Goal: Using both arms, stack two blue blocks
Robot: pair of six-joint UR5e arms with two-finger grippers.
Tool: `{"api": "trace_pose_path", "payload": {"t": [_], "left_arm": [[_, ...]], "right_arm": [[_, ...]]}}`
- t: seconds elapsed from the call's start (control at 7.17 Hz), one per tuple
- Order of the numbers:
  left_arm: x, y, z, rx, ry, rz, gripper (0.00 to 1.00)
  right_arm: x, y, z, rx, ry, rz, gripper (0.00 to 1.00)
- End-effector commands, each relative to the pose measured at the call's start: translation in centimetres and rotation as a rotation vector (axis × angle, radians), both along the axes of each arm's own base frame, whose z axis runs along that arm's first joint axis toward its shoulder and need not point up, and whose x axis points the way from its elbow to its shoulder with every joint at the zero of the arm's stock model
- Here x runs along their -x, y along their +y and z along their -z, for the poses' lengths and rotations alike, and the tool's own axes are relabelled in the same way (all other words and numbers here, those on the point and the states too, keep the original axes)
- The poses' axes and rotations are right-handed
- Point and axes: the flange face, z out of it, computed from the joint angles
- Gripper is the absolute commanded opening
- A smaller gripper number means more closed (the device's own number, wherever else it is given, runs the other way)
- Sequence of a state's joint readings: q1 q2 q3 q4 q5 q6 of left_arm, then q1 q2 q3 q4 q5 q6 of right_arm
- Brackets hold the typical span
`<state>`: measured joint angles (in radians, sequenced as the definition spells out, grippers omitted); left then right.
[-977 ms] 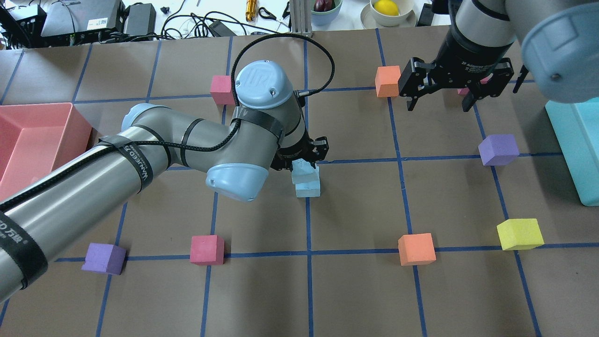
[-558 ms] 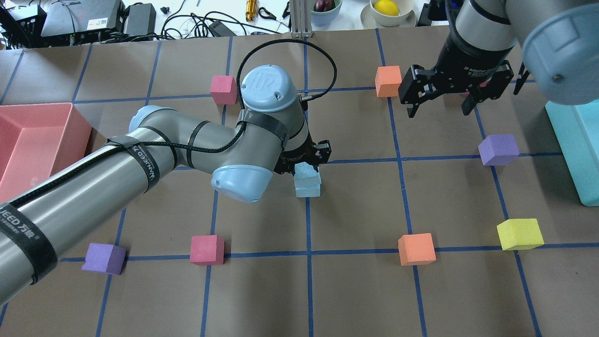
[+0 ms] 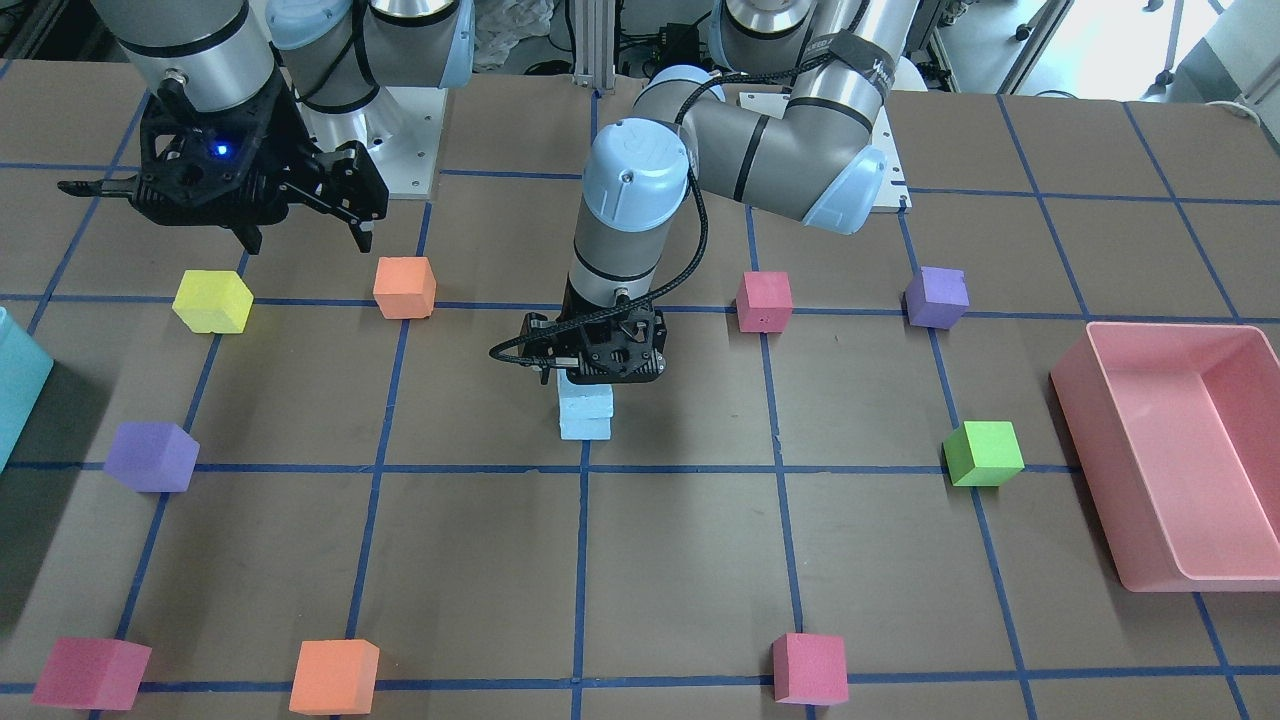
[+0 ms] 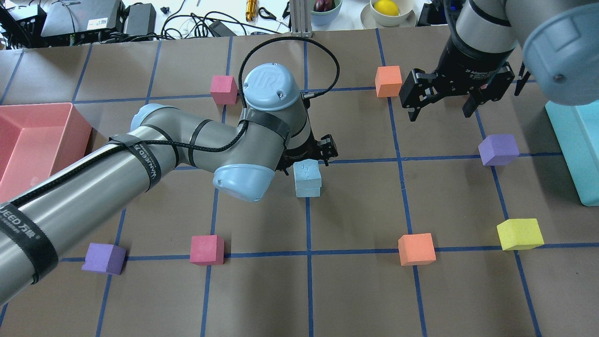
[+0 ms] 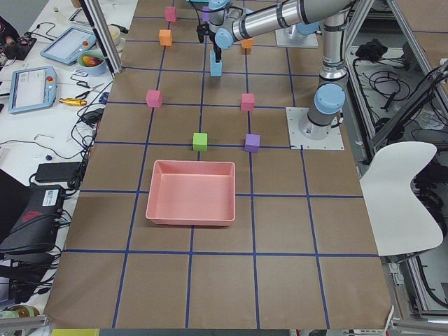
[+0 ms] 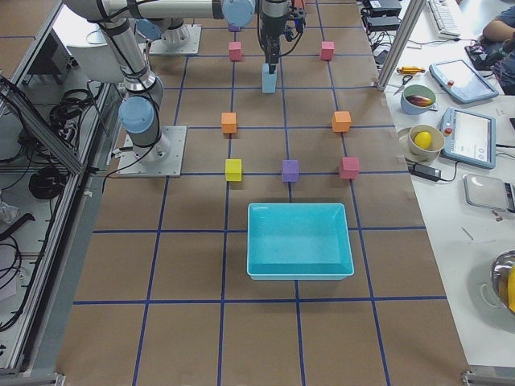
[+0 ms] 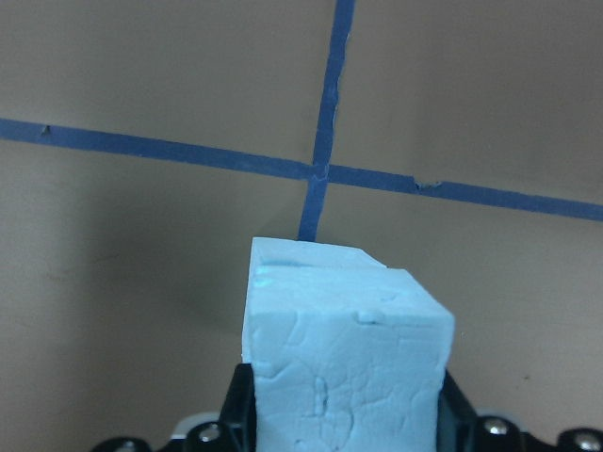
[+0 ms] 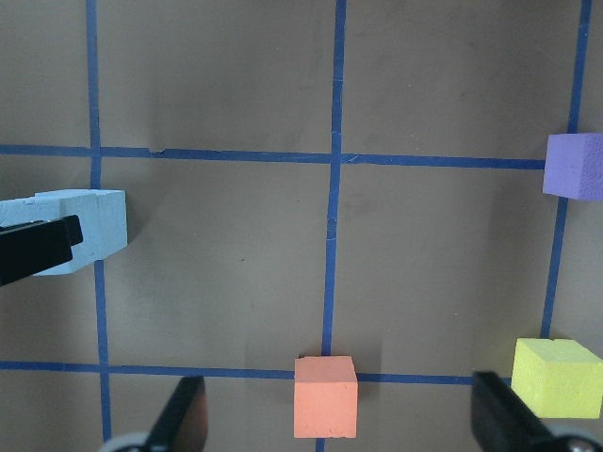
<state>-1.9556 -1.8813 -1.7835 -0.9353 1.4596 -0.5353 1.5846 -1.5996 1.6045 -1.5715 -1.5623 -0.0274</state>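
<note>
Two pale blue blocks are stacked at the table's centre, the upper blue block (image 4: pixel 307 170) resting squarely on the lower blue block (image 4: pixel 308 191). The stack also shows in the front view (image 3: pixel 586 410). My left gripper (image 4: pixel 306 159) hangs straight over the stack. Its fingers (image 7: pixel 241 405) stand just off the upper block's two sides, fully open. The upper block's cracked top face (image 7: pixel 349 367) fills the lower middle of the left wrist view. My right gripper (image 4: pixel 440 114) is open and empty, hovering at the far right of the table.
A pink bin (image 4: pixel 70 122) sits at the left edge and a teal bin (image 4: pixel 568 154) at the right edge. Single cubes lie on the grid around the stack: purple (image 4: pixel 498 150), orange (image 4: pixel 388 80), yellow (image 4: pixel 519 234), orange (image 4: pixel 416 249), red (image 4: pixel 207 249), green (image 3: pixel 984 452).
The left gripper brought the tilted upper block down flat onto the lower one, then opened fully, so its top face shows. The right gripper drifted slightly away.
</note>
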Motion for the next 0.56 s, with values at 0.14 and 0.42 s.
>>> {"api": "trace_pose_path", "payload": {"t": [0.14,0.42], "left_arm": [[-6.2,-3.7,-11.6,0.021,-0.034,0.115,1.0],[-18.2,-5.5,-20.4,0.01,-0.079,0.224,1.0]], "right_arm": [[0.0,0.0,0.0,0.0,0.002,0.0,1.0],[0.0,0.0,0.1,-0.003,0.002,0.0,1.0]]}}
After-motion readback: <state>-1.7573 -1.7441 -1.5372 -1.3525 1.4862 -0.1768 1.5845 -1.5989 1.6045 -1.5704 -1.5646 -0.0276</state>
